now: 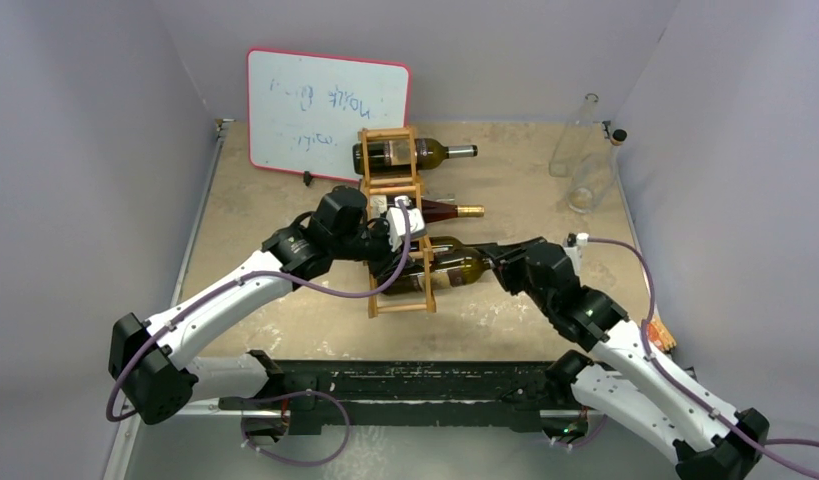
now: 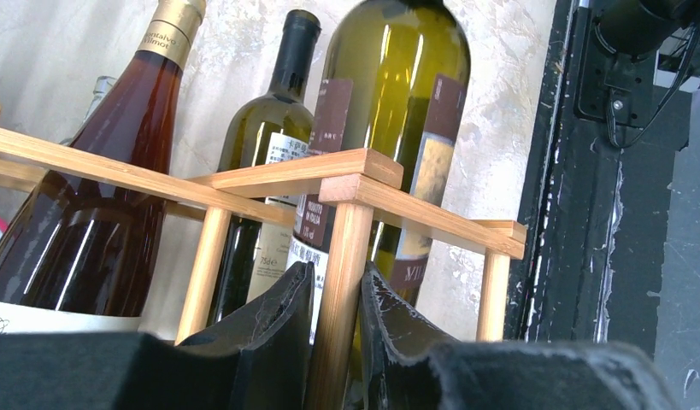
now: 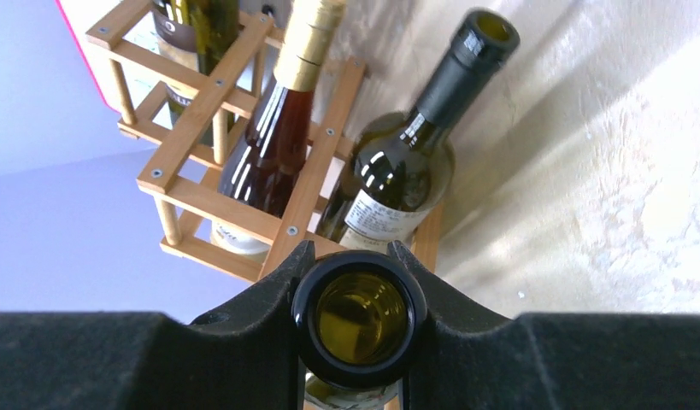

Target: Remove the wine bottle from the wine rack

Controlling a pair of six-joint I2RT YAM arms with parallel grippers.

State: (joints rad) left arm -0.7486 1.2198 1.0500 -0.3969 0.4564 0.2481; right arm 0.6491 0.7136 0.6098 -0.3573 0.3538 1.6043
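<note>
My right gripper clenches the bottle at its neck, the left gripper pinches the rack; I expect heavy, slick glass needing a firm hold.

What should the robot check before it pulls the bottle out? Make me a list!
1. Right end effector clamps the green bottle at its neck: ok.
2. Left end effector grips a wine rack post to steady it: ok.
3. Green bottle's mouth is open; liquid inside: cannot tell.
4. Neighbouring black-necked bottle is free of the green one: cannot tell.
5. Clear glass bottles stand away from the pull path: ok.
</note>
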